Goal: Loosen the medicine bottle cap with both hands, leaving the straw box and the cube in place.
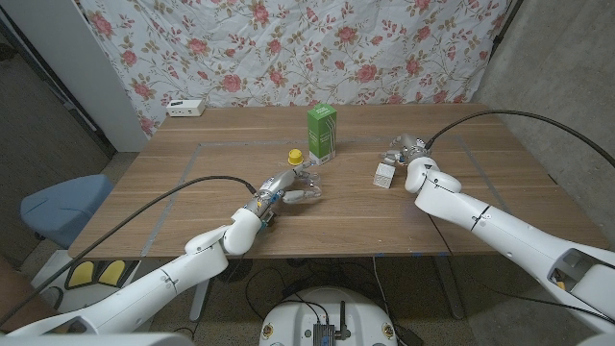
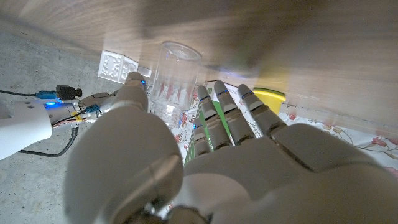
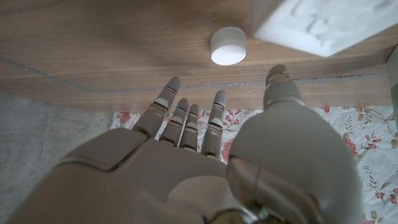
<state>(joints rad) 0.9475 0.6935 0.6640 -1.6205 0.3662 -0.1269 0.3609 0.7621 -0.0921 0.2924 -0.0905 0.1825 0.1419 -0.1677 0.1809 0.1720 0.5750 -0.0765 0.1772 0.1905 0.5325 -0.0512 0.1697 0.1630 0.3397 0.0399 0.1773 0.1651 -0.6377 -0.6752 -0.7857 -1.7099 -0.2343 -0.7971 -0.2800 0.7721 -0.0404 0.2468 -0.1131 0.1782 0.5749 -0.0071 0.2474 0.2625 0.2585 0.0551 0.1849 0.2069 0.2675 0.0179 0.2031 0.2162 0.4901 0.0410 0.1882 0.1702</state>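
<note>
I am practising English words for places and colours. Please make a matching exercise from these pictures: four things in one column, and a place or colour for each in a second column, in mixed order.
Things:
1. box
2. cube
3. clear bottle
4. power strip

Descriptions:
A. white, at the far left corner of the table
B. green, standing upright
C. between the thumb and fingers of the left robot hand
D. white, beside the right robot hand

Pairs: 1-B, 2-D, 3-C, 4-A
</note>
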